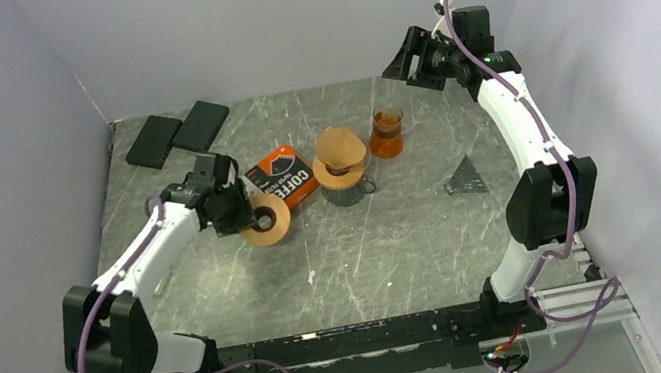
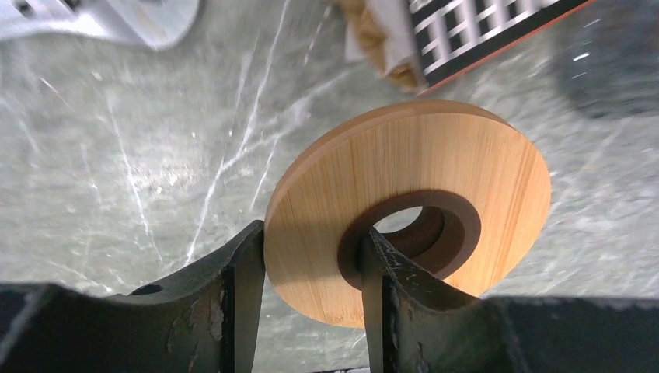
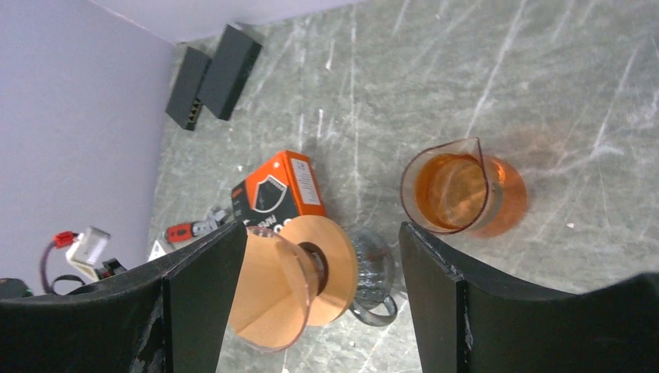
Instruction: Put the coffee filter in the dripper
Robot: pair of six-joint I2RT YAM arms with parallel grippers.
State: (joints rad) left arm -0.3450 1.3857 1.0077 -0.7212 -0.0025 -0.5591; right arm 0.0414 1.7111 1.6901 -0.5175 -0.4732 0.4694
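A brown paper coffee filter (image 1: 340,147) sits as a cone inside the clear glass dripper (image 1: 335,175). The dripper's wooden collar rests on a grey glass mug (image 1: 349,192) at mid-table. From the right wrist view the filter (image 3: 264,291) and the dripper's collar (image 3: 336,264) lie far below. My right gripper (image 3: 320,233) is open and empty, raised at the back right (image 1: 400,65). My left gripper (image 1: 244,211) is shut on a separate wooden ring (image 2: 435,171), one finger on its outer edge and one finger (image 2: 381,264) in its hole. The ring (image 1: 268,221) is tilted, left of the dripper.
An orange coffee filter box (image 1: 282,176) lies between the ring and the dripper. An orange glass cup (image 1: 387,131) stands just right of the dripper. Two black blocks (image 1: 176,133) lie at the back left. A grey triangular piece (image 1: 467,177) lies at the right.
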